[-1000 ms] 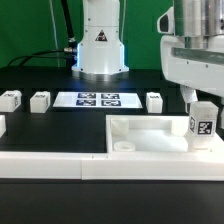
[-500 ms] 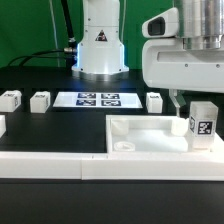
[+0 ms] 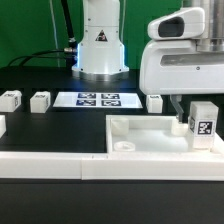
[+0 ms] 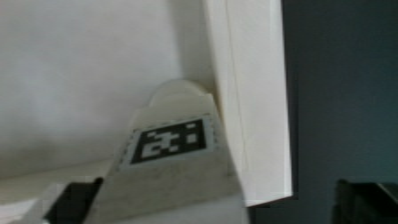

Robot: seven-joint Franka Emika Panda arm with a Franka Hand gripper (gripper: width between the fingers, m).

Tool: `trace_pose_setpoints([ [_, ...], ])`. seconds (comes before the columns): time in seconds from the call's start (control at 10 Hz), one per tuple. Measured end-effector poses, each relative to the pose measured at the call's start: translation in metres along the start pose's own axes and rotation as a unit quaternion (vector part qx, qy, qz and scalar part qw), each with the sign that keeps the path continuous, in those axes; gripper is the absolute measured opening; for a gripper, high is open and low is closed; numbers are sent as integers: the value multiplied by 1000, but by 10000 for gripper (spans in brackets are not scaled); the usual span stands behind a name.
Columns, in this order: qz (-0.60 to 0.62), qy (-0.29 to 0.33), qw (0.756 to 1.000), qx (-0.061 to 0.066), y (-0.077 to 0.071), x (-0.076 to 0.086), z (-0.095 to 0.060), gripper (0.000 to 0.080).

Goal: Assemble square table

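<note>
The white square tabletop plate (image 3: 150,133) lies near the front, with raised edges and a round socket (image 3: 124,145) at its near left corner. A white leg (image 3: 203,121) with a black-and-white tag stands upright in the plate's corner at the exterior view's right. My gripper (image 3: 190,106) hangs over that leg, its wide white body above. In the wrist view the tagged leg (image 4: 173,150) sits between my two dark fingertips (image 4: 71,203), against the plate's raised edge (image 4: 249,100). The gripper (image 4: 217,206) is open, with a gap showing beside the leg.
Three loose white legs (image 3: 9,99) (image 3: 40,100) (image 3: 155,101) stand in a row behind the plate. The marker board (image 3: 98,99) lies between them. A long white rail (image 3: 50,166) runs along the front. The robot base (image 3: 100,48) stands at the back.
The gripper has turned nearly on the spot at the upright leg. Its jaws have widened a little. The leg and plate have not moved.
</note>
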State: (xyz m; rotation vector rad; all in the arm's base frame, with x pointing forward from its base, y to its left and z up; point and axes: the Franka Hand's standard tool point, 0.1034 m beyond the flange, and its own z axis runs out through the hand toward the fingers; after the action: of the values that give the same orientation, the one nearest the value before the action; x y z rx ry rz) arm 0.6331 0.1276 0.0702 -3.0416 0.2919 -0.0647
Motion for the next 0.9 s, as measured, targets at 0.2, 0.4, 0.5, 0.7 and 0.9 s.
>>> trace_pose_setpoints([
  [0.2, 66, -2, 998, -2, 4, 0, 1, 357],
  [0.4, 136, -1, 991, -4, 8, 1, 1, 296],
  [0.5, 195, 0, 981, -6, 11, 4, -2, 295],
  [0.7, 316, 1, 949, -7, 11, 3, -2, 294],
  [0.9, 498, -4, 867, -7, 8, -2, 2, 294],
])
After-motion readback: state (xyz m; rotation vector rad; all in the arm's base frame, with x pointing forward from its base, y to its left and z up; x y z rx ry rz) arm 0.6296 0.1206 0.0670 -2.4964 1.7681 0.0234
